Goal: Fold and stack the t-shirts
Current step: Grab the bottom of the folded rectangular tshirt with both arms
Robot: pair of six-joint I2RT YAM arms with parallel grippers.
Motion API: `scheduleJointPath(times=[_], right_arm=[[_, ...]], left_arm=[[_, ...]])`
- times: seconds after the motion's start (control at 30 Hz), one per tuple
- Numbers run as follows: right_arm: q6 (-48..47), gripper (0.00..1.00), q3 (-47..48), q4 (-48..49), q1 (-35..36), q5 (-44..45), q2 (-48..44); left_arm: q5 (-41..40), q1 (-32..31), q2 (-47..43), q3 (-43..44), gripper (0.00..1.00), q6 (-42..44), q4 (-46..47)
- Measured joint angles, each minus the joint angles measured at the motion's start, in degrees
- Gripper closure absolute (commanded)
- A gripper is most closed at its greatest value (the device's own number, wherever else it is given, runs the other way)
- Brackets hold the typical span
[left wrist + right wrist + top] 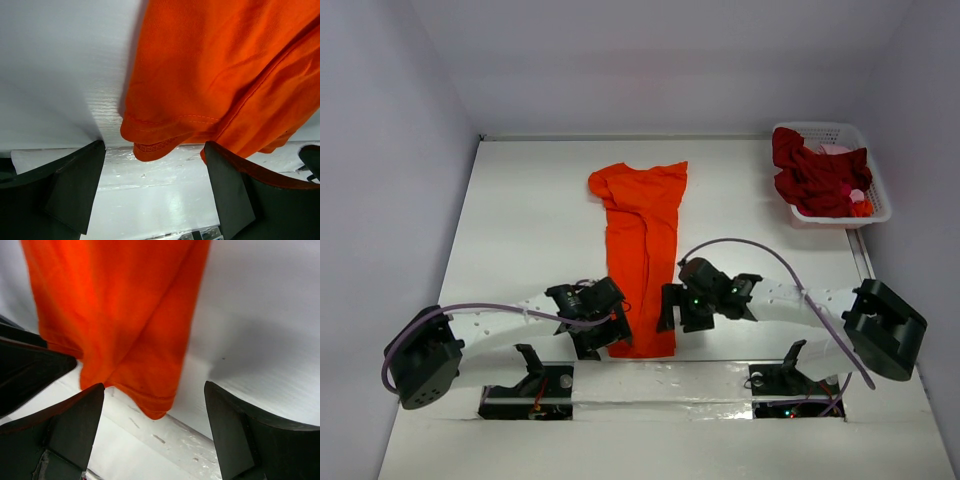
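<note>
Orange t-shirt (642,260): narrow lengthwise strip, mid-counter (520,230), hem at near edge | left tool (155,195), right tool (155,430): both spread, one at each hem corner, nothing pinched, likely placed to lift the hem for a crosswise fold | basket (865,165), far right corner: dark red t-shirts (815,175), pinkish one (835,150), unfolded.

Top view: orange shirt (642,230), near hem corners in view beside left gripper (603,338) and right gripper (670,312). Wrist views: shirt ahead of each gripper's fingers runs off the top edge. Basket (830,219), far beyond right gripper: pinkish cloth (835,150) mostly buried under dark red shirts (810,175).
</note>
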Motion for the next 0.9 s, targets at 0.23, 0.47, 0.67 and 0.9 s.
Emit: scheduleJointPath(times=[0.23, 0.47, 0.67, 0.9], right_arm=[[2.51, 0.14, -2.95, 4.63, 2.62, -1.18, 0.68], [4.04, 0.14, -1.95, 6.49, 8.37, -1.20, 2.62], [5.49, 0.14, -2.23, 6.62, 8.96, -1.05, 2.38], [6.97, 0.16, -3.76, 5.55, 8.98, 0.57, -0.11]], left_arm=[[-0.55, 0.02, -0.24, 0.00, 0.22, -0.68, -0.02], [-1.07, 0.00, -0.15, 0.00, 0.22, -0.83, -0.07], [-1.62, 0.00, -0.13, 0.00, 0.33, -1.14, 0.00], [-1.73, 0.00, 0.96, 0.00, 0.66, -1.18, 0.74]])
